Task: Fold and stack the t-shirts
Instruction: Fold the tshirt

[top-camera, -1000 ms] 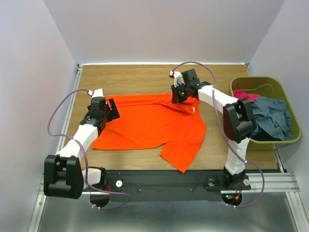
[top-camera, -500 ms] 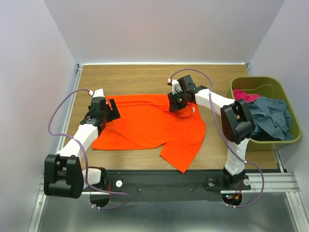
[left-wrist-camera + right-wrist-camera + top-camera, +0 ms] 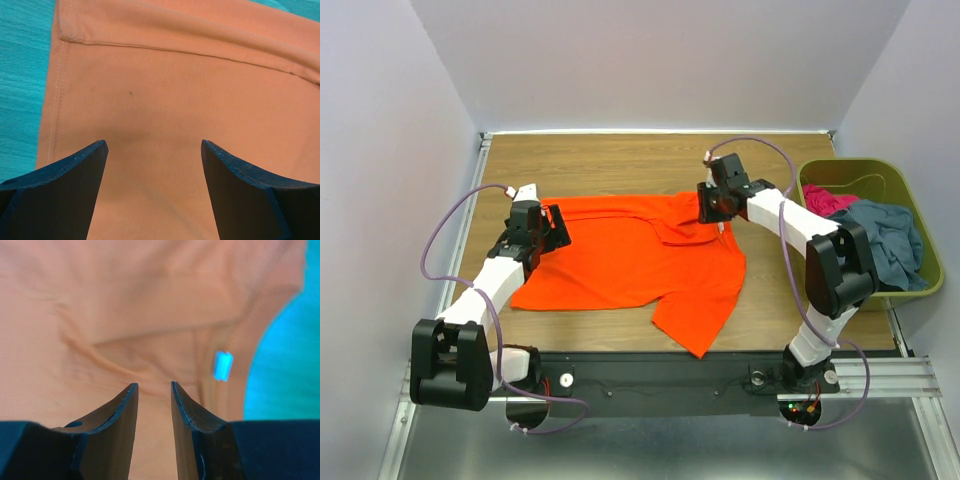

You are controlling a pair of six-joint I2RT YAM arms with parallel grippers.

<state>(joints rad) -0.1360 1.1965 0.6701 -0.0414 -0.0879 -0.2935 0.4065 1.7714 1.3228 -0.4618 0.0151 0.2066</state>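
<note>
The orange t-shirt lies spread on the wooden table, one sleeve hanging toward the front edge. It fills the left wrist view and the right wrist view. My left gripper is open and low over the shirt's left part, its jaws wide apart above flat cloth. My right gripper is at the collar. Its jaws are slightly apart and empty above the orange cloth, beside the neck label. The blue-grey shirt and the pink shirt lie crumpled in the tub.
The olive-green tub stands at the table's right edge, close to my right arm. Bare wood lies behind the orange shirt. White walls enclose the table at the back and sides.
My right gripper has moved right along the collar, and a new crease has formed in the cloth beside it. The left arm has hardly moved.
</note>
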